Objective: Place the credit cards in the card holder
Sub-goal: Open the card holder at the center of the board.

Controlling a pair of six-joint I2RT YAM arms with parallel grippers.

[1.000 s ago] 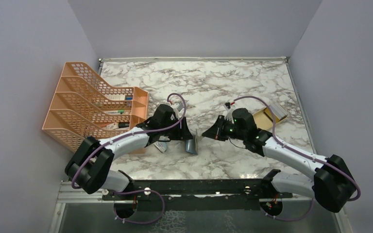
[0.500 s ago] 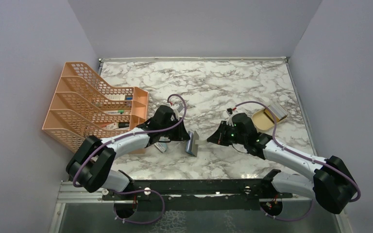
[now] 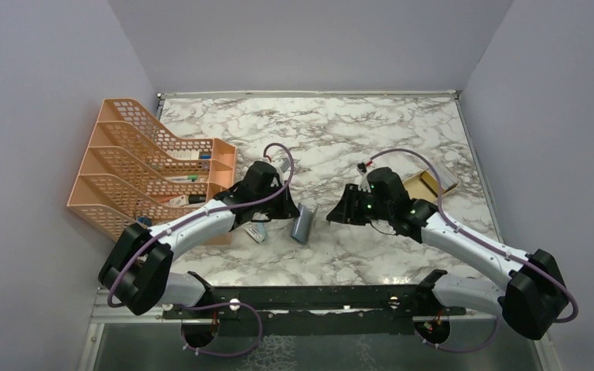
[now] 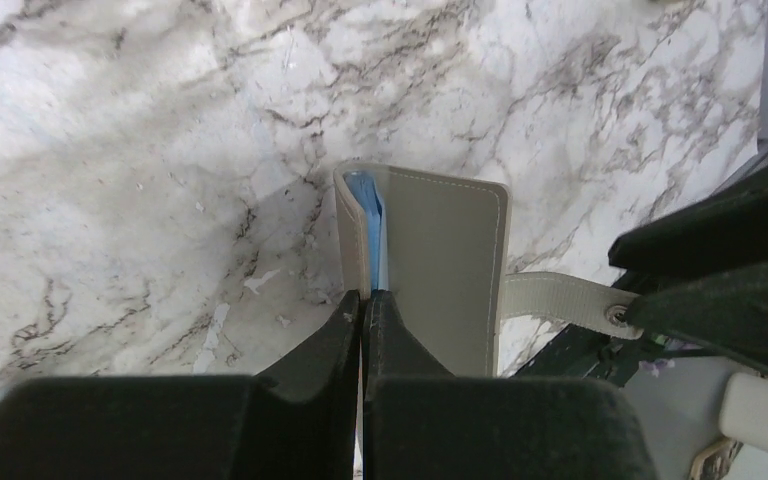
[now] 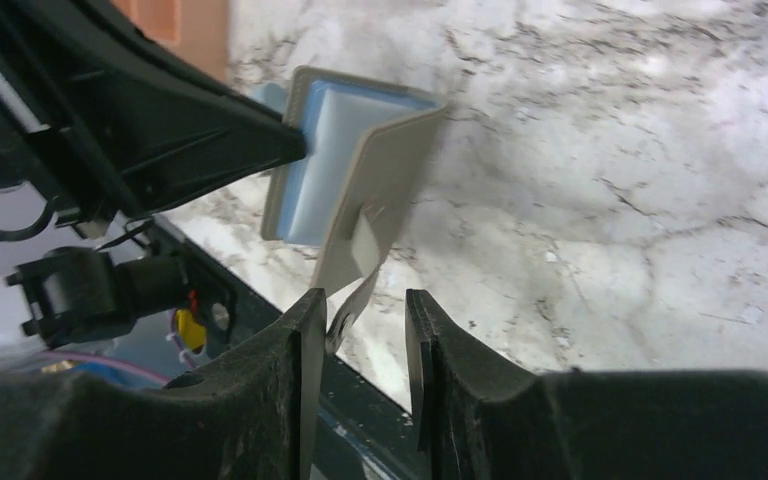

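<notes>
The card holder point(image 4: 450, 260), a grey folding wallet with light blue inside, stands on edge on the marble, slightly open. My left gripper point(image 4: 367, 297) is shut on the near edge of one flap. In the top view the card holder point(image 3: 303, 224) sits between the left gripper point(image 3: 292, 213) and the right gripper point(image 3: 332, 215). My right gripper point(image 5: 362, 297) is open, and the wallet's snap tab point(image 5: 352, 305) hangs loose between its fingers, close to the left one. The credit cards are hidden or out of view.
An orange mesh file rack point(image 3: 147, 174) stands at the left, close behind the left arm. A shallow tan tray point(image 3: 427, 185) lies behind the right arm. A small white and blue item point(image 3: 257, 232) lies under the left forearm. The table's front edge runs just below the wallet.
The left gripper has closed on the wallet's flap. The right gripper, shut on the snap tab before, has opened and drawn back a little to the right.
</notes>
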